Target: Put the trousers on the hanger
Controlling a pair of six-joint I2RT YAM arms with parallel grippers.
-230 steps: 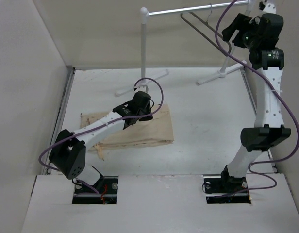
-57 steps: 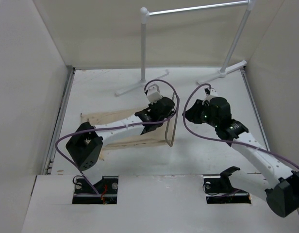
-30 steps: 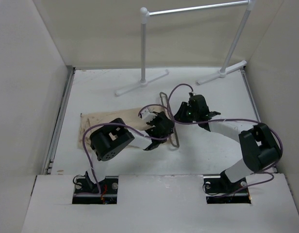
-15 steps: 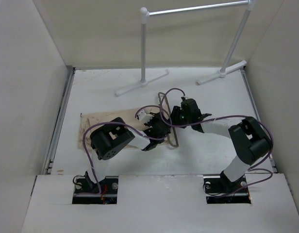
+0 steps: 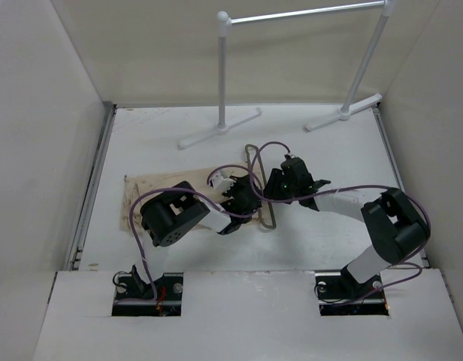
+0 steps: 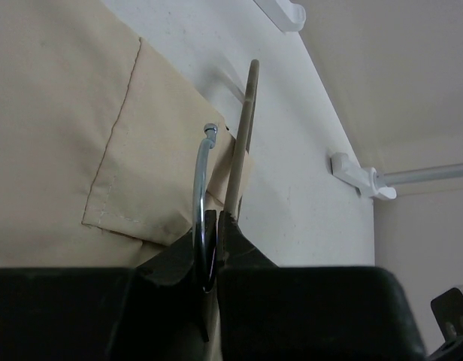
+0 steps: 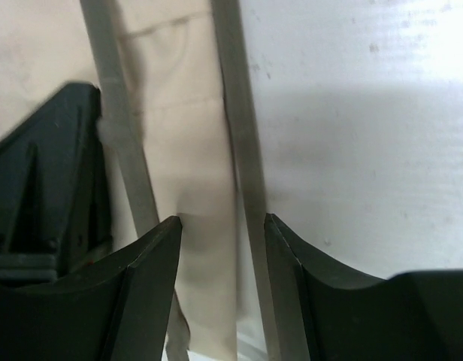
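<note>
The task looks barely begun. The trousers (image 5: 145, 188) lie folded on the table (image 5: 164, 128), left of centre, with no cloth over the hanger (image 5: 251, 158), which sits at their right end. The left gripper (image 5: 245, 201) is clenched on it by the hook. The right gripper (image 5: 275, 188) has its jaws released, straddling one bar. Threading remains. The white rail (image 5: 303, 13) stands far back, and purple cables (image 5: 269, 147) loop over the hanger.
</note>
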